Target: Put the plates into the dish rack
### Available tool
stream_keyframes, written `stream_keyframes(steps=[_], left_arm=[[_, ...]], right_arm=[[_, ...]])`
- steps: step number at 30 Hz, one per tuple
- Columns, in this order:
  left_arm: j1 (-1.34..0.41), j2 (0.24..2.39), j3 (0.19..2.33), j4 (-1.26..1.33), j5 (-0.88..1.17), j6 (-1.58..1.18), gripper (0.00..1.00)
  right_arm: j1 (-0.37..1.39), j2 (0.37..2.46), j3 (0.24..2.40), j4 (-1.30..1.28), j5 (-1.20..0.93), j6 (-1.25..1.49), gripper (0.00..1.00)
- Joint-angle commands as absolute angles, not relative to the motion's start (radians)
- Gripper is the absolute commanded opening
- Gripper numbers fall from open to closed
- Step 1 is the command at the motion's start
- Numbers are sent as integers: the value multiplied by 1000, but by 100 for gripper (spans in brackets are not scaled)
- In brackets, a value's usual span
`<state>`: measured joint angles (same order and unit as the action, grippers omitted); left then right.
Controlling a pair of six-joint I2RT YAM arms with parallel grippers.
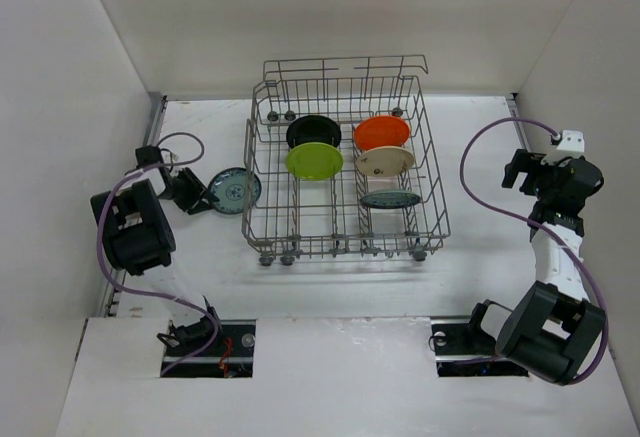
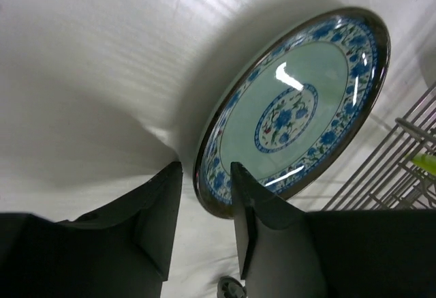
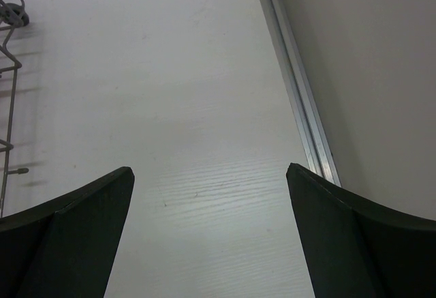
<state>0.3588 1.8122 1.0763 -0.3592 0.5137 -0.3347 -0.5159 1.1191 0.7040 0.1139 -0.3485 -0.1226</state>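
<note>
The grey wire dish rack (image 1: 438,197) stands at the table's middle back. On edge between its tines are a black plate (image 1: 313,131), a lime green plate (image 1: 314,160), an orange plate (image 1: 381,133), a cream plate (image 1: 385,161) and a teal-blue plate (image 1: 390,198). The second teal-blue patterned plate (image 1: 235,189) is tilted just left of the rack. My left gripper (image 1: 203,195) is closing on its near rim (image 2: 293,107), with one finger (image 2: 255,196) on its face. My right gripper (image 1: 515,169) is open and empty over bare table at the right (image 3: 208,172).
The rack's wires (image 2: 381,175) lie close to the right of the tilted plate. A rack wheel (image 3: 13,16) shows at the far left of the right wrist view. A metal rail (image 3: 300,100) runs along the right wall. White walls enclose the table.
</note>
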Motion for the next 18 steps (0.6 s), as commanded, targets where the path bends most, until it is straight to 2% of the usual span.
stream_keyframes(steps=[1,10,18], left_arm=[[344,1856,1130,-353,503,-341,29],[340,1878,1161,-341,500,-331,7],[419,1743,1169,-314,479,-325,4]], right_arm=[[-509,1111,718,170,-333,-107,100],[-504,1106,715,169,-318,-107,100],[-496,1106,712,173,-314,-113,100]])
